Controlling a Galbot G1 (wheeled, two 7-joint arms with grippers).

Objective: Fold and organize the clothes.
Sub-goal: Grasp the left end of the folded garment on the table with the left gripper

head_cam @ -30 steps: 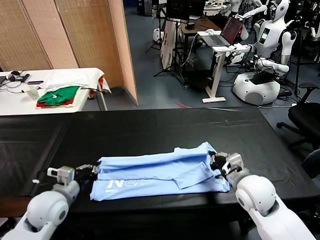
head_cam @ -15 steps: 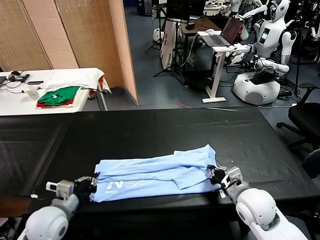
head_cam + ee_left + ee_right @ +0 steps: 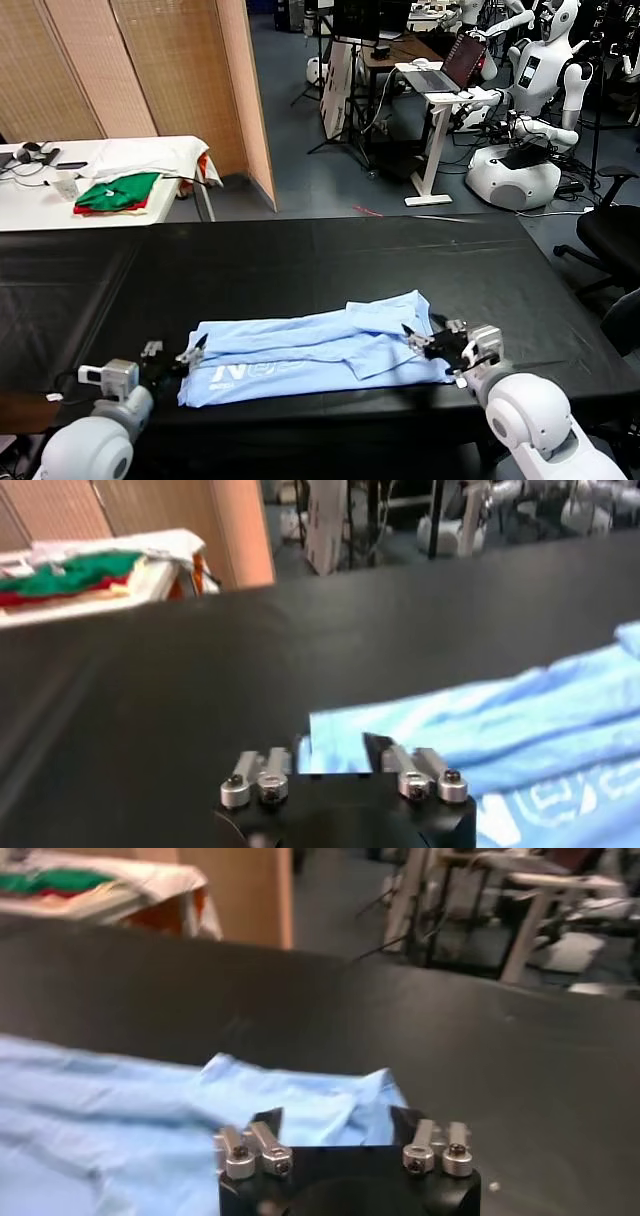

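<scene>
On the black table [image 3: 300, 260], T-shirt [image 3: 310, 350] lies folded lengthwise; left gripper [image 3: 172, 360] at 9 o'clock, right gripper [image 3: 432, 345] at 3, both released, cross-fold prob. left.

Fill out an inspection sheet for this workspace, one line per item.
Surface: black table, cloth-covered, bare beyond the shirt.
Job's things: light-blue T-shirt folded into a long band near the front edge, white lettering up at its left end.
Clutter: nothing seen on the table.
Grippers: left gripper at the shirt's left end, right gripper at its right end, both jaws open, holding nothing.
Cables: nothing seen on the table.
Surroundings: white side table with green garment; other robots behind.
</scene>
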